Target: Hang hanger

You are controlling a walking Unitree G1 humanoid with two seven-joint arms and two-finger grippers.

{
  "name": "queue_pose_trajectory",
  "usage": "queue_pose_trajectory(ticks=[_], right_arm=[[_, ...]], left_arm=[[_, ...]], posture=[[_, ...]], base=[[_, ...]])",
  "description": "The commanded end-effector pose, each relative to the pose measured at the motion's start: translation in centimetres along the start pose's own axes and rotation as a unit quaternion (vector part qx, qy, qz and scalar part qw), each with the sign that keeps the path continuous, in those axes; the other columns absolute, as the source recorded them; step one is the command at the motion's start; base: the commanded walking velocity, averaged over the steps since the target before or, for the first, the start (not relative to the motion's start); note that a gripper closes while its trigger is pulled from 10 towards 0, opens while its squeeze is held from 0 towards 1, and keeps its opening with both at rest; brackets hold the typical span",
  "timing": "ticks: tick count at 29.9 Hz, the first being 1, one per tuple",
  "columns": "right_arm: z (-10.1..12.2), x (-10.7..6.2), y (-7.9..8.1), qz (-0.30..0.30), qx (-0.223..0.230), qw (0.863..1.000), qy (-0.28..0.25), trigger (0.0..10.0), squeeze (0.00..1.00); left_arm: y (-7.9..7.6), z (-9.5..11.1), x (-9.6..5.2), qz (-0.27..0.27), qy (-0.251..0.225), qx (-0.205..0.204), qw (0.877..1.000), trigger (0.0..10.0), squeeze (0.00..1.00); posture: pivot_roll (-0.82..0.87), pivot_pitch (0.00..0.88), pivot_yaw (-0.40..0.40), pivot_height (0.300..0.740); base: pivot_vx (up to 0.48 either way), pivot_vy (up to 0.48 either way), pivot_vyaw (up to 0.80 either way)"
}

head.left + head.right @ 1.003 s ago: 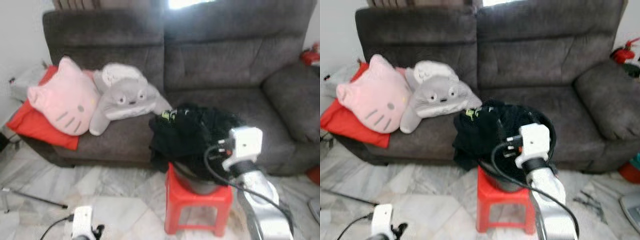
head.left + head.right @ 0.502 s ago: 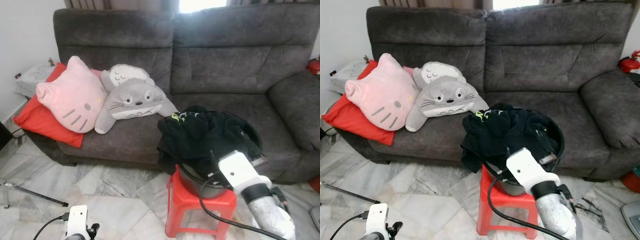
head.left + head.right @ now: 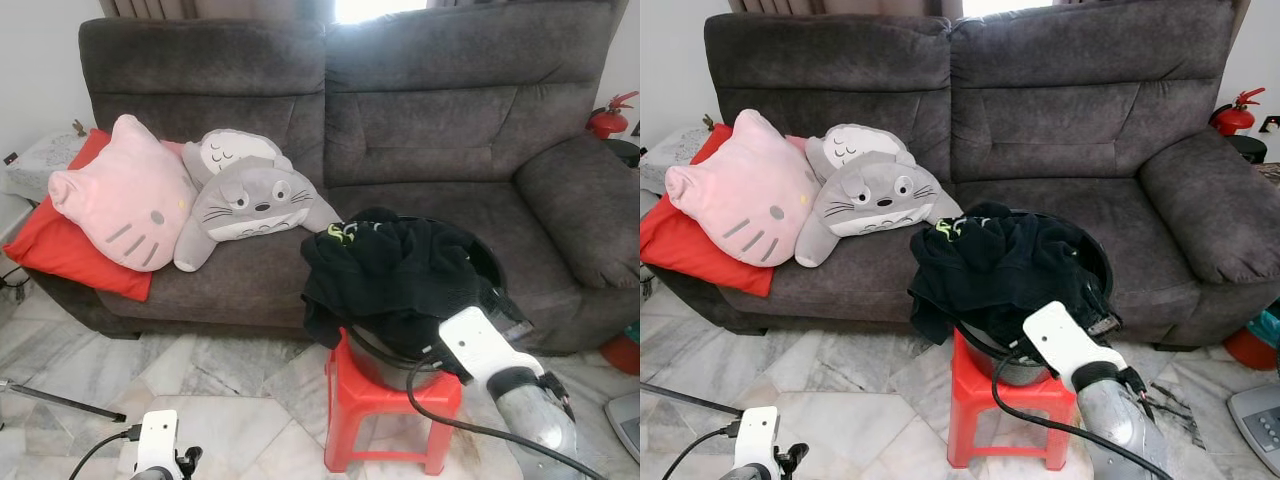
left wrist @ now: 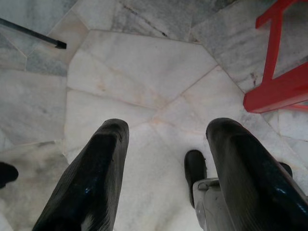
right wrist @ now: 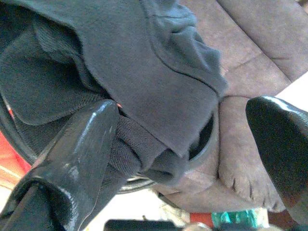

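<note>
- One big dark grey sofa [image 3: 440,130] fills the back of the scene, and it stands on a pale marble floor [image 3: 230,390].
- On the left seat of the sofa lie a red cushion [image 3: 60,250], a pink cat pillow [image 3: 120,195] and a grey plush toy [image 3: 250,200]; the pillow and the toy touch each other.
- A red plastic stool [image 3: 385,405] stands on the floor just in front of the sofa.
- On the stool sits a black round basket [image 3: 1095,270], and a pile of black clothes [image 3: 395,270] lies in it and hangs over its rim on the left.
- The right arm [image 3: 1110,410] reaches up to the basket from below; the right gripper [image 5: 185,159] is at the basket rim with its jaws wide open, and one finger [image 5: 82,144] touches the dark cloth.
- The left gripper [image 4: 166,178] hangs low over the floor, jaws open and holding nothing, near a leg of the stool.
- A thin black rod [image 3: 60,400] lies on the floor at the left.
- A hanger I cannot make out; if there is one, the clothes hide it.
</note>
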State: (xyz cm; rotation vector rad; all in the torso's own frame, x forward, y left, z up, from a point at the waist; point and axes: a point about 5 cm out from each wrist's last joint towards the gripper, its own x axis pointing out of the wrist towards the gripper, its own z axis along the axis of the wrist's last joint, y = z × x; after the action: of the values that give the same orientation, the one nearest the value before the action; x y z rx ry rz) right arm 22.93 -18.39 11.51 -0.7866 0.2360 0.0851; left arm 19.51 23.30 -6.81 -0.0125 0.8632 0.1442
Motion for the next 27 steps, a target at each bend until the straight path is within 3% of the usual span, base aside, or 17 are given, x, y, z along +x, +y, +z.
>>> queue_pose_trajectory(ticks=[1, 27], right_arm=[[0.1, 0.1, 0.2, 0.005, -0.004, 1.0, -0.006, 10.0, 0.0], [0.0, 1.7, -0.5, 0.003, -0.012, 1.0, -0.016, 10.0, 0.0]], left_arm=[[0.1, 0.0, 0.0, 0.0, 0.003, 0.003, 1.0, 10.0, 0.0], [0.0, 0.0, 0.0, 0.002, -0.001, 0.002, 1.0, 10.0, 0.0]], posture=[[-0.2, 0.0, 0.077, 0.74], [-0.2, 0.0, 0.075, 0.74]], base=[[0.0, 0.0, 0.0], [0.0, 0.0, 0.0]])
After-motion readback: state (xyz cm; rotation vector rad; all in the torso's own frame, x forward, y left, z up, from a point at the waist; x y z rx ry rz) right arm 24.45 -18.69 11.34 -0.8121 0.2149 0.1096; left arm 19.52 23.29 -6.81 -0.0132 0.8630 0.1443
